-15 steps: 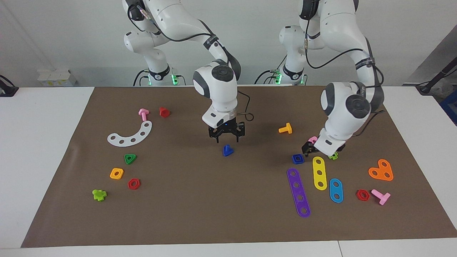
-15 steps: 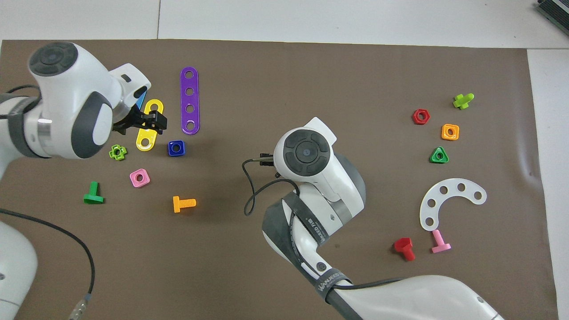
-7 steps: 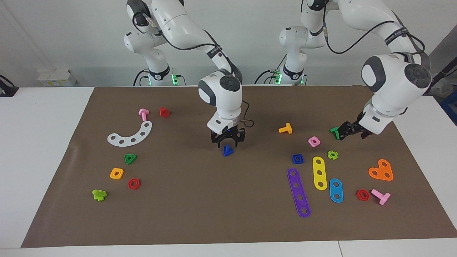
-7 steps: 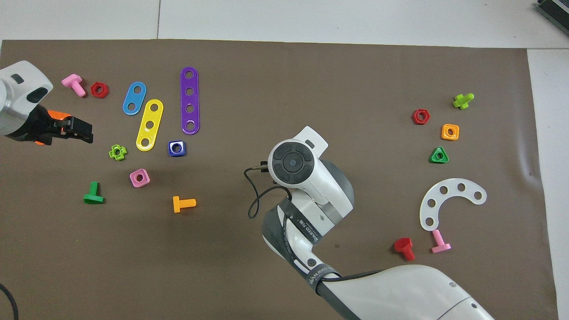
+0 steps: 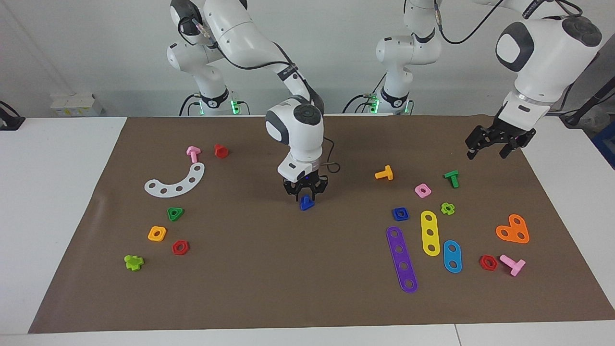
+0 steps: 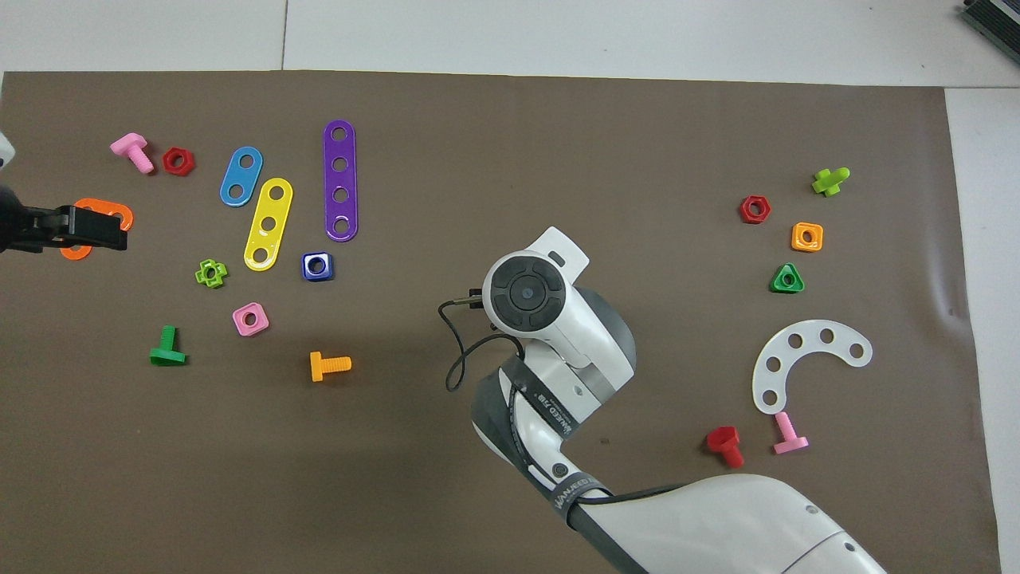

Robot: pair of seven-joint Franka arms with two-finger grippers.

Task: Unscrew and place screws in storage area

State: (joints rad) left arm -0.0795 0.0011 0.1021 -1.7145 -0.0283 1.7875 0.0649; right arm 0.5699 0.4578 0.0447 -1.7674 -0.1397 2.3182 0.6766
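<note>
A purple strip [image 5: 402, 259], a yellow strip [image 5: 430, 233] and a short blue strip [image 5: 452, 256] lay side by side toward the left arm's end of the counter [image 5: 269, 298]. A blue square nut [image 5: 400, 213] sat just beside the purple and yellow strips, with a pink square nut [image 5: 423, 191] and a light green cross-shaped nut [image 5: 448, 208] near it. An orange bolt [image 5: 385, 173] and a green bolt [image 5: 451, 178] lay nearer to the robots than those nuts. An orange heart-shaped plate [image 5: 513, 229] rested near the mat's edge, and farther from the robots a red hex nut [image 5: 488, 262] lay just beside a pink bolt [image 5: 512, 264].
</note>
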